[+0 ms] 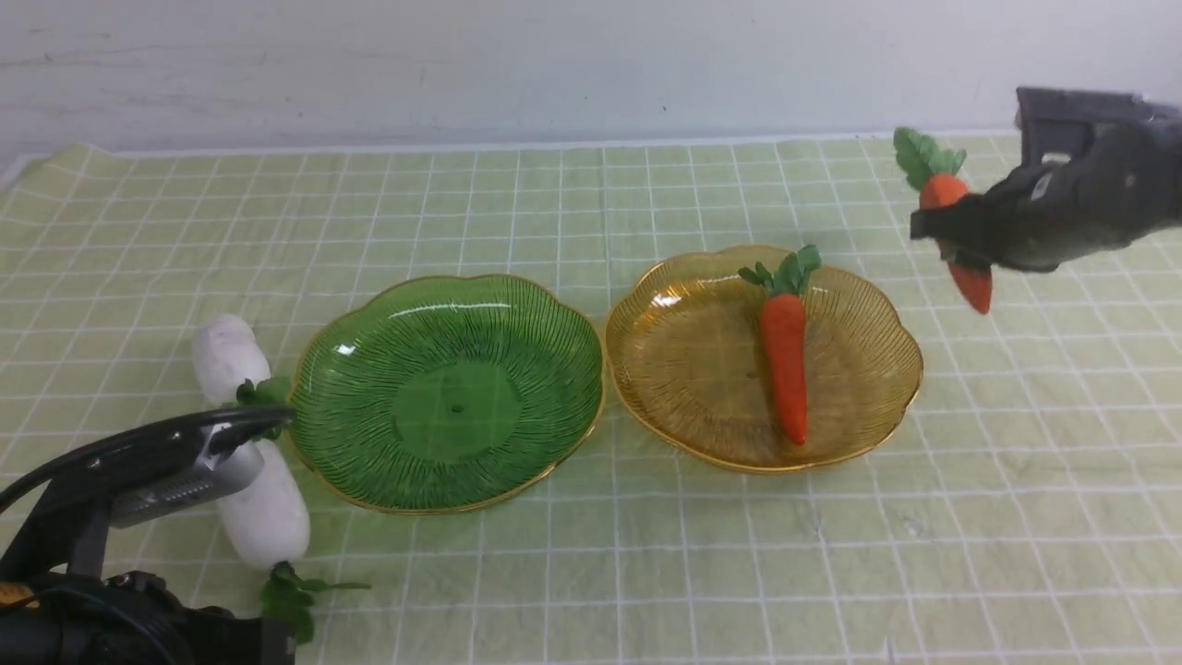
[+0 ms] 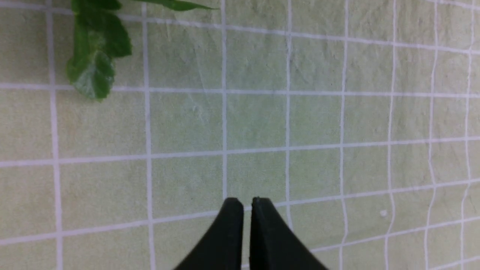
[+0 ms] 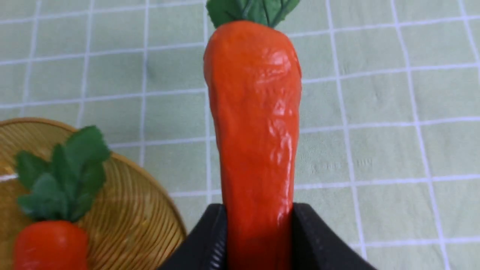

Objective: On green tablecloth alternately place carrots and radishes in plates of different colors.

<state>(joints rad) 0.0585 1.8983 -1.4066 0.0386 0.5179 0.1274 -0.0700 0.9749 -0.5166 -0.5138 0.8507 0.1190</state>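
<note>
The right gripper, clamped on a carrot aloft just right of the amber plate, probably needs to carry it over that plate and lower it, while the left gripper rests with its jaws together.

Background: pale grey-white wall, matte, with faint horizontal streaks and a few small dark specks. Thin white strip runs along its base.

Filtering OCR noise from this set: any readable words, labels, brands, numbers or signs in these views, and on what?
No text, number or sign is readable in any view.
On the right tool, a pale patch: maybe a label, too blurred to read.
No print shows on the carrots, plates, radishes or cloth.
</note>
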